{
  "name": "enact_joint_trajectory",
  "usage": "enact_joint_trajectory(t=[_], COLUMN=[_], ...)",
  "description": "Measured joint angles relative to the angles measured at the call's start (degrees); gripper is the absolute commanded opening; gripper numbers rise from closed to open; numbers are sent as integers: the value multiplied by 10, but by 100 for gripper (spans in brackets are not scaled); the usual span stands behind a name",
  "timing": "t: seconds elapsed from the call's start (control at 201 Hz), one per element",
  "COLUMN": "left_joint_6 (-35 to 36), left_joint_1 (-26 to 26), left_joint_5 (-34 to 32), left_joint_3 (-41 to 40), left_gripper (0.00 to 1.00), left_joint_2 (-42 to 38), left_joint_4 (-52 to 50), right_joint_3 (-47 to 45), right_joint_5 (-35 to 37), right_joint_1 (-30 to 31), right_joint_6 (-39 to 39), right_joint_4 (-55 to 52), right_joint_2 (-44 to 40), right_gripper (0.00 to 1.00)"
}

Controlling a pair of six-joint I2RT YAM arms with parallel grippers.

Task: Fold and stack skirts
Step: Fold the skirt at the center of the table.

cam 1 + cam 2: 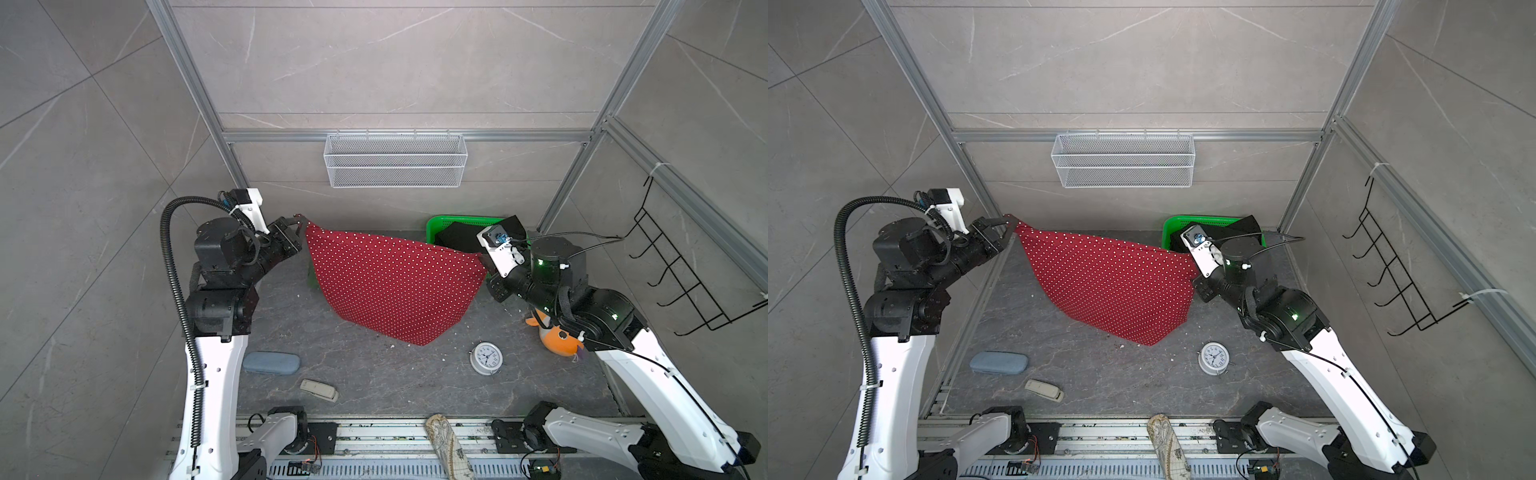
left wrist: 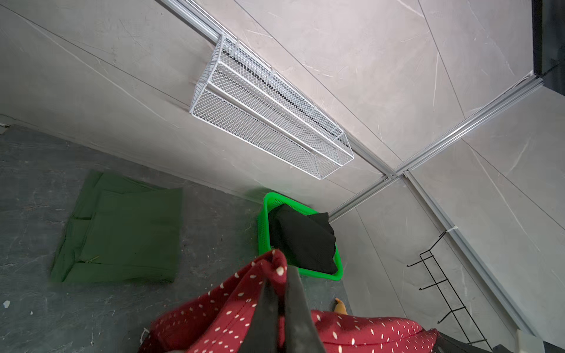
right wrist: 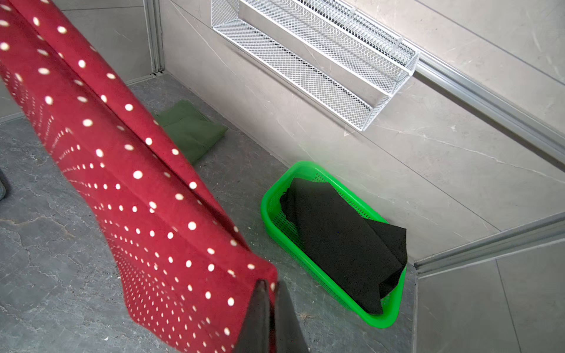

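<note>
Both top views: red skirt (image 1: 395, 282) hangs over the table (image 1: 374, 386), left jaws and right jaws clenched on its upper corners. Left wrist view: green skirt (image 2: 122, 235) lies folded. Right wrist view: black skirt (image 3: 342, 244) sits in basket (image 3: 377, 321). Judged step: spreading; next, lower it flat, evenly.

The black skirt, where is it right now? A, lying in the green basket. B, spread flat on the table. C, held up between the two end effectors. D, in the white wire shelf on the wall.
A: the black skirt lies in the green basket, one end draped over its rim; the red polka-dot skirt is the one held up.
</note>
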Motion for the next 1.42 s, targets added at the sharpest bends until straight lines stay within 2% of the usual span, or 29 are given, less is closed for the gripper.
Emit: enact_joint_trajectory(t=[0.249,0.533,0.812,1.061,1.191,1.415], left_joint_6=[-26,-28,-24,-14,-10,-7], left_joint_1=[0,-3,-7,-9,-10,-15], left_joint_5=[33,56,99,143,160,176], left_joint_3=[11,24,101,144,89,-119], left_gripper=[0,0,0,0,0,0], left_joint_2=[74,156,235,243,203,64], left_joint_4=[35,76,153,187,204,206], right_joint_3=[-38,-53,-3,22,-42,-205], right_joint_5=[21,-10,-41,-52,-69,-130], right_joint_1=[-13,-82,-133,-149,-149,-149], right_joint_6=[0,11,14,14,21,63], right_joint_4=[38,113,164,175,172,115], right_joint_2=[5,69,130,102,40,-78], right_gripper=[0,0,0,0,0,0])
